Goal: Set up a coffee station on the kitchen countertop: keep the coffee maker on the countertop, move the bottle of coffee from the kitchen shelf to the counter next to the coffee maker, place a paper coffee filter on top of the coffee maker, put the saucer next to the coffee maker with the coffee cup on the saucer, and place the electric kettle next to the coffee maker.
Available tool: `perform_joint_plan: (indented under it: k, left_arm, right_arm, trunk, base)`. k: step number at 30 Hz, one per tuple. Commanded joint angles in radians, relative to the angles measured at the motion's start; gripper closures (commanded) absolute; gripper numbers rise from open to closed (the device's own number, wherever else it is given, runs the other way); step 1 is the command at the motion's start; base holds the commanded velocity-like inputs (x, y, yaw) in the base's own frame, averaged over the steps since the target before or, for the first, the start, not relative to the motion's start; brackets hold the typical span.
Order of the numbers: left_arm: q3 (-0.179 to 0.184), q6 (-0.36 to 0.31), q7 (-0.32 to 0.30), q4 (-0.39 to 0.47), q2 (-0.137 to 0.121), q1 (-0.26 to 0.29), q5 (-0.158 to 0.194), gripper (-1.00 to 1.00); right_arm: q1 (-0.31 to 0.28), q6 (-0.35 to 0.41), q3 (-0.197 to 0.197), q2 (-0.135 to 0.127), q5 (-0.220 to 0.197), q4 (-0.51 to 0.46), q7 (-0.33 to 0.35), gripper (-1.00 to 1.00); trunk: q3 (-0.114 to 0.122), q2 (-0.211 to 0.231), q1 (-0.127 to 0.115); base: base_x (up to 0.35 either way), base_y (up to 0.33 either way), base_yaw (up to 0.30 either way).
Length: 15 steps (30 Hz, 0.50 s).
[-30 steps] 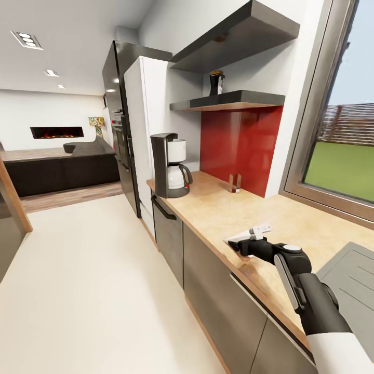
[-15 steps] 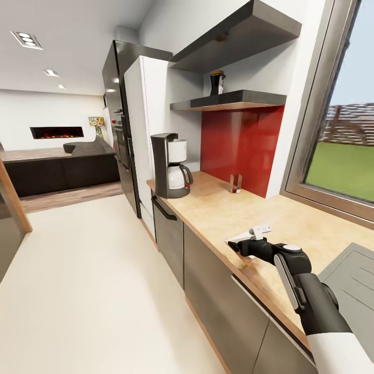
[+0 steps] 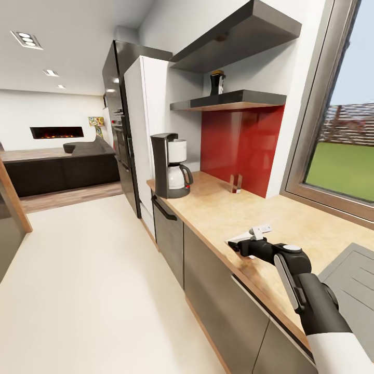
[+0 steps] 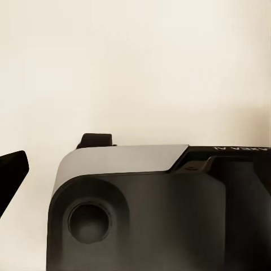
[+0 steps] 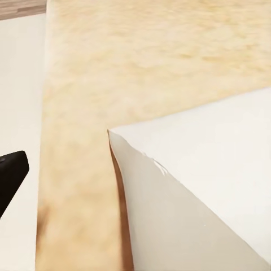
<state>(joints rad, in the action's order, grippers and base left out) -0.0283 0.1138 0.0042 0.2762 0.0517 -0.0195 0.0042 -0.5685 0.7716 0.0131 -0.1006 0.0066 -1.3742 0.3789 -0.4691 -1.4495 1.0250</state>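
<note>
Kitchen table [image 3: 218, 208] carries the coffee maker [image 3: 170, 166]; bottle of coffee [image 3: 216, 82] waits on the kitchen shelf [image 3: 244, 98]. Right pincer [image 3: 248, 242] grips the paper coffee filter [image 3: 243, 237], not yet placed.

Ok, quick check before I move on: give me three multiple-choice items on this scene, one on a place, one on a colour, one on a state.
1. Where does the bottle of coffee stand?
A. on the kitchen shelf
B. on the countertop
C. in the sink

2. What colour is the wall panel under that shelf?
A. blue
B. red
C. green

3. What is on top of the coffee maker?
A. a paper filter
B. a cup
C. nothing

Answers:
1 A, the dark jar sits on the black slab, above the countertop.
2 B, the panel behind the counter is glossy red.
3 C, its top is bare; the paper coffee filter is at the right gripper over the counter edge.
</note>
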Motion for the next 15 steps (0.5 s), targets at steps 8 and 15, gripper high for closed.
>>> perform_joint_plan:
  k: [8,15]
  left_arm:
    - [-0.003,0.001,0.0,0.001,0.0,0.0,0.0,-1.0]
    - [-0.004,0.001,0.0,0.001,0.0,0.0,0.0,-1.0]
  right_arm:
    - [-0.001,0.005,0.001,-0.001,0.001,-0.002,0.003,-1.0]
    - [-0.001,0.004,0.001,-0.001,0.001,-0.002,0.003,-1.0]
  trunk:
    - [-0.001,0.0,0.0]
    - [-0.001,0.0,0.0]
  base:
    - [0.0,0.0,0.0]
    - [0.017,0.028,0.0]
